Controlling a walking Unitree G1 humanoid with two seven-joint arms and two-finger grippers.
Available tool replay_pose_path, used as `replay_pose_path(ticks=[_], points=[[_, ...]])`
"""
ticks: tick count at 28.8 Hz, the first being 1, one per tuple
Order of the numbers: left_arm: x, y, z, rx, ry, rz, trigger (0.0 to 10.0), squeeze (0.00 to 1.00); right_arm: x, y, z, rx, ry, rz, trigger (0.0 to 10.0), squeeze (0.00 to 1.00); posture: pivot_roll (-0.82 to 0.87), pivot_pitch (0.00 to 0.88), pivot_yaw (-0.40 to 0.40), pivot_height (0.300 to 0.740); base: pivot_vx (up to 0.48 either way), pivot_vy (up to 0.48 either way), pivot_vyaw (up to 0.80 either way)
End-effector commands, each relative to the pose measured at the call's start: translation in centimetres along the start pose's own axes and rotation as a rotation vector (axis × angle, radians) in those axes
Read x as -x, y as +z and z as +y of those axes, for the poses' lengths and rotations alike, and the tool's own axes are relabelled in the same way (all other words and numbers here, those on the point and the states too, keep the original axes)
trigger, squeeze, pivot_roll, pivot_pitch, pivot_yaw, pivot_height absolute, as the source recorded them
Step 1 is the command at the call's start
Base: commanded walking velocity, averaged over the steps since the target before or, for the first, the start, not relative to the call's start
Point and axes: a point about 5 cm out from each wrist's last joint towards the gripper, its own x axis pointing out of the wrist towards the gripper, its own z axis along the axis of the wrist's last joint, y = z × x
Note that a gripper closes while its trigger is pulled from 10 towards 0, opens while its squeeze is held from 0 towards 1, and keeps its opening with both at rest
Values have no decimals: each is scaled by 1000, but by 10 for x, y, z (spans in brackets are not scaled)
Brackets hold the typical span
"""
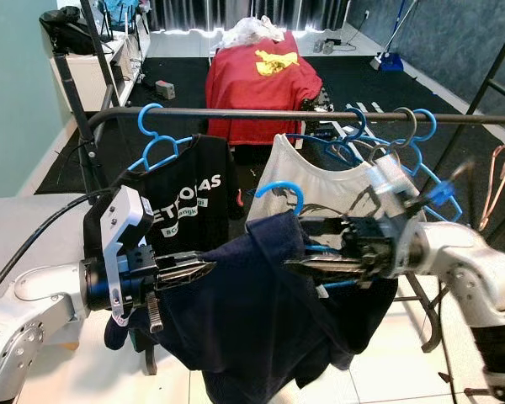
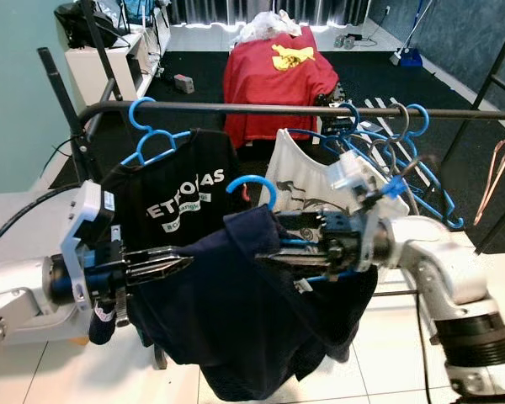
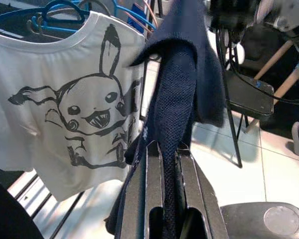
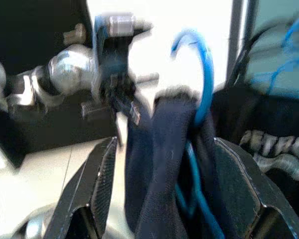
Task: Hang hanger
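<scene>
Shirts hang on a black rail (image 1: pixel 320 114). The left gripper (image 1: pixel 204 272) pinches a navy garment (image 1: pixel 261 328). The right gripper (image 1: pixel 296 263) clamps its blue hanger (image 1: pixel 279 190).

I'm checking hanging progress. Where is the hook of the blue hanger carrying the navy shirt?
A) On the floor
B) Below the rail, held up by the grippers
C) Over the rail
B: the blue hanger hook sits under the rail, with the navy shirt gripped on both sides.

Matt navy mesh-knit shirt (image 1: pixel 261 320) on a glossy blue plastic hanger (image 1: pixel 279 190); smooth dark metal rail (image 1: pixel 320 114) at upper centre; glossy white floor tiles (image 1: pixel 396 370) at the bottom.
</scene>
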Motion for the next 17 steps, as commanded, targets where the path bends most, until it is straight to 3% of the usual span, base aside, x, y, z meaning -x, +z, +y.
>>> replay_pose_path(ticks=[1,7,17], points=[[0,6,-1,-10,-18,-43,0,0,5,11,0,20,-3,-49,10000,0,-4,18,-19,740,0,0,0],[-9,8,-7,-8,-67,-55,0,0,4,13,-8,77,-65,-49,10000,0,-4,17,-21,740,0,0,0],[-16,3,-16,-11,-142,-15,0,0,-5,11,-8,23,49,6,10000,0,-10,13,-17,740,0,0,0]])
